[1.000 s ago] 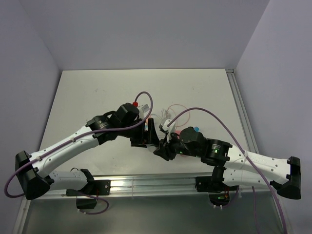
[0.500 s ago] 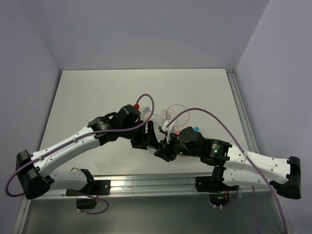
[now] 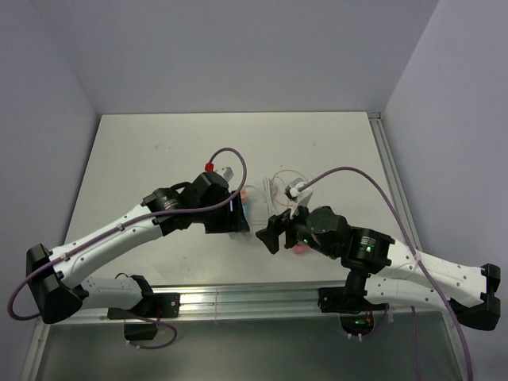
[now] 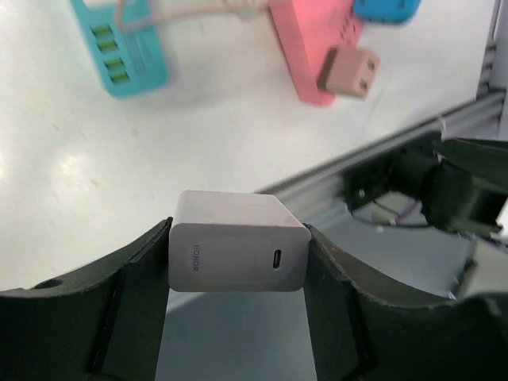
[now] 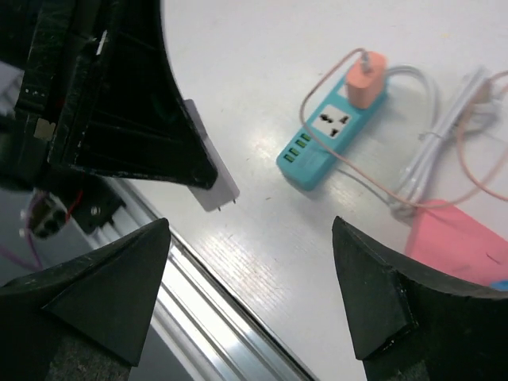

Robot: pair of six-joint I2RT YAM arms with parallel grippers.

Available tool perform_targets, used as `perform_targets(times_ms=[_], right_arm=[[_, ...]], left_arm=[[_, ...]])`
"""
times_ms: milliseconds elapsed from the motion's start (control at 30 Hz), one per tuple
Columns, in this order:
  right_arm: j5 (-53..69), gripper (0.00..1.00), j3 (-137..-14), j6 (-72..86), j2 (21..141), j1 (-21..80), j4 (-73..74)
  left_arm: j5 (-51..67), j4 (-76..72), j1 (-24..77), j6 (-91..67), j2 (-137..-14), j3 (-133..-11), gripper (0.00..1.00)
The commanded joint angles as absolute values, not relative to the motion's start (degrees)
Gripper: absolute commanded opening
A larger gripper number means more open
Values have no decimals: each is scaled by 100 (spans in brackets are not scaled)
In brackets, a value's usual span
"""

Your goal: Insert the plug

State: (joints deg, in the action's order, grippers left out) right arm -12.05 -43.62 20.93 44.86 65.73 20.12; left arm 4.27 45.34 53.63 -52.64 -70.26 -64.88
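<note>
Left gripper [image 4: 238,235]: fingers [image 4: 131,278] clamped on the two sides of the white charger [image 4: 238,258]. I read its USB port and brand lettering facing the left wrist camera. From the right wrist camera I see the same charger jutting out below the left arm's black finger, its two prongs pointing away from that finger and bare. It is plugged into nothing, and sits over the near part of the table [image 3: 159,151], close to the front rail [image 5: 230,333].

Right gripper [image 5: 246,298]: fingers [image 5: 111,290] spread wide, nothing between them, near the charger but apart from it.

Teal power strip [image 5: 329,135] lies flat on the table beyond the charger. An orange plug [image 5: 365,79] is seated at one end; the socket next to it is free. Pink power strip [image 4: 313,44] lies beside the teal one, with a tan adapter [image 4: 349,71] on it. A bundled white cable [image 5: 444,151] lies between the strips.
</note>
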Motion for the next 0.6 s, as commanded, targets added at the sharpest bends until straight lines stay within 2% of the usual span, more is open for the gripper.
perform_targets(times_ms=[0, 100, 267, 567], right_arm=[[-2380, 89, -4404, 2846, 4105, 6539, 2285], [-2908, 89, -4246, 3269, 3771, 6530, 2513], [-3041, 89, -4017, 3507, 3279, 6504, 2619], [-2936, 89, -3858, 3674, 3120, 6504, 2593]], left_arm=[[-588, 4211, 5379, -5063, -7075, -6829, 0], [-1027, 3692, 5379, -4913, -7250, -6662, 0], [-1564, 3051, 5379, -4747, -7857, -6688, 0], [-1468, 1679, 5396, -4360, -8604, -6776, 0]])
